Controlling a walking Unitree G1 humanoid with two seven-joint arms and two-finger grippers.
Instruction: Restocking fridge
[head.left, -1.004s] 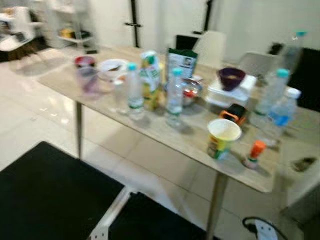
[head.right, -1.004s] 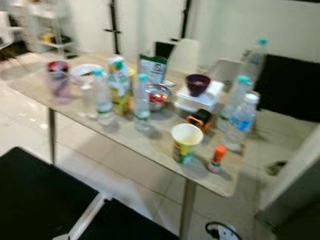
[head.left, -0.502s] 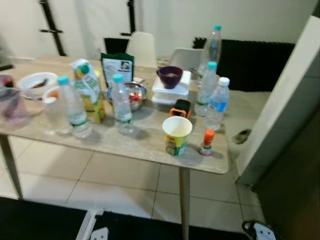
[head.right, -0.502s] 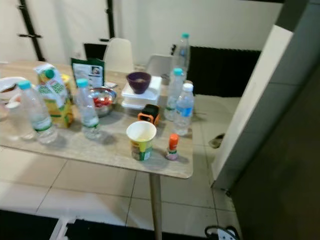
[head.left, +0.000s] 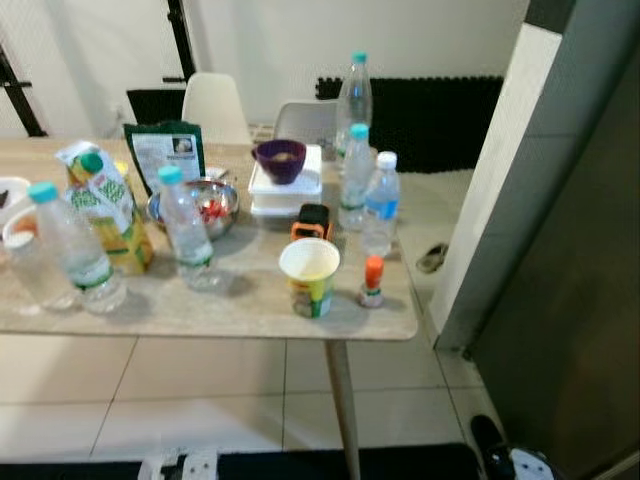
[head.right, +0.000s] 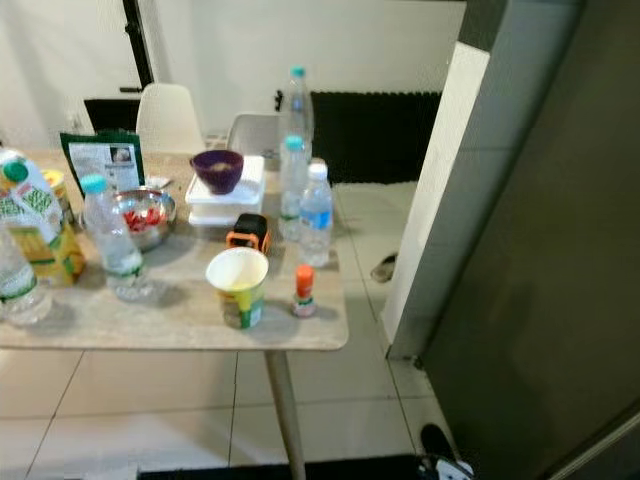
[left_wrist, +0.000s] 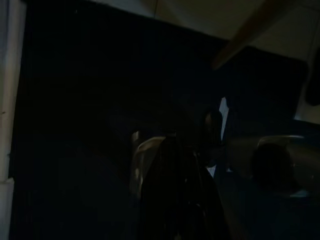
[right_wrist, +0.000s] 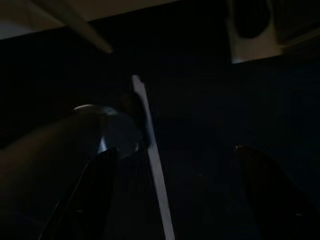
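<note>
A wood-look table (head.left: 250, 305) carries the stock. On it stand several water bottles, one near the front (head.left: 187, 228), one at the left (head.left: 75, 250) and a cluster at the back right (head.left: 379, 203). Beside them are a juice carton (head.left: 105, 205), a green bag (head.left: 165, 155), a metal bowl (head.left: 210, 205) with red food, a purple bowl (head.left: 281, 160) on white containers (head.left: 285, 195), a yellow paper cup (head.left: 309, 275) and a small orange-capped bottle (head.left: 372, 282). A tall dark appliance side (head.right: 540, 250) rises at the right. My left gripper (left_wrist: 180, 190) hangs in the dark. My right gripper (right_wrist: 174, 150) hangs open, holding nothing.
A white pillar (head.left: 490, 180) stands between the table's right end and the dark appliance. Two white chairs (head.left: 215, 100) and a black ribbed panel (head.left: 430, 120) are behind the table. A slipper (head.left: 432, 258) lies on the tiled floor. An orange-and-black object (head.left: 312, 220) sits mid-table.
The camera has swung to the right: the table has slid left in the picture, and the white pillar and dark appliance side now take up the right. The blur has cleared.
</note>
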